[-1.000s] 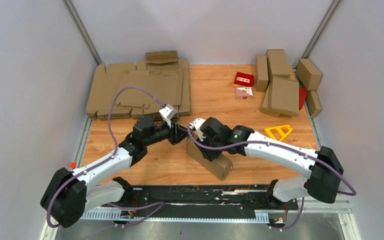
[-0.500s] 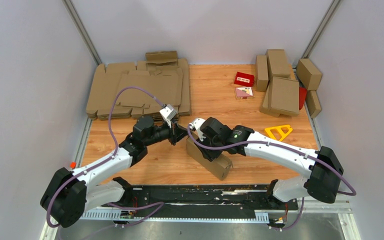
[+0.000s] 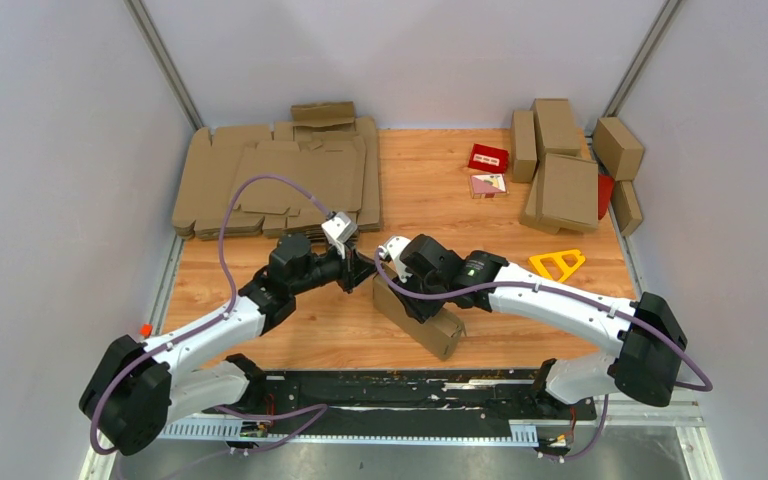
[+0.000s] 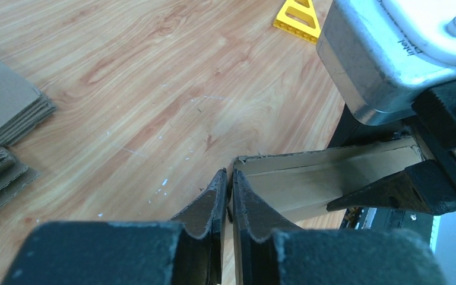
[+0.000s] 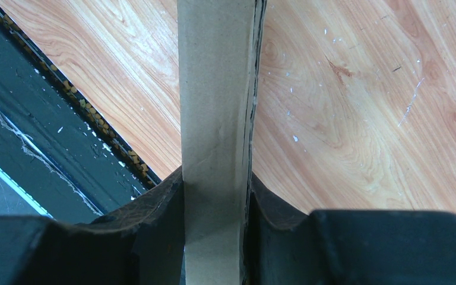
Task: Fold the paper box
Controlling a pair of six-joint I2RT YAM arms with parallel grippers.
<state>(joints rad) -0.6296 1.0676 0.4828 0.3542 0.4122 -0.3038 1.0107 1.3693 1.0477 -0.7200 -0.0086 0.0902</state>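
The paper box (image 3: 430, 325) is a partly folded brown cardboard piece standing on edge on the wooden table, near the front centre. My right gripper (image 3: 412, 296) comes down on it from above and is shut across its narrow folded wall (image 5: 214, 89), one finger on each side (image 5: 217, 178). My left gripper (image 3: 368, 268) reaches in from the left to the box's left end. In the left wrist view its jaws (image 4: 230, 176) are almost together, pinching the thin end edge at the box's corner (image 4: 326, 178). The inside of the box is mostly hidden.
A thick pile of flat brown blanks (image 3: 280, 180) lies at the back left, its edge showing in the left wrist view (image 4: 6, 107). Finished boxes (image 3: 560, 170) are stacked at the back right, beside a red carton (image 3: 488, 157). A yellow triangle (image 3: 557, 264) lies behind the right arm.
The left gripper's jaws have closed at the box's left end and the left arm has barely moved. The right arm and the box have held still.
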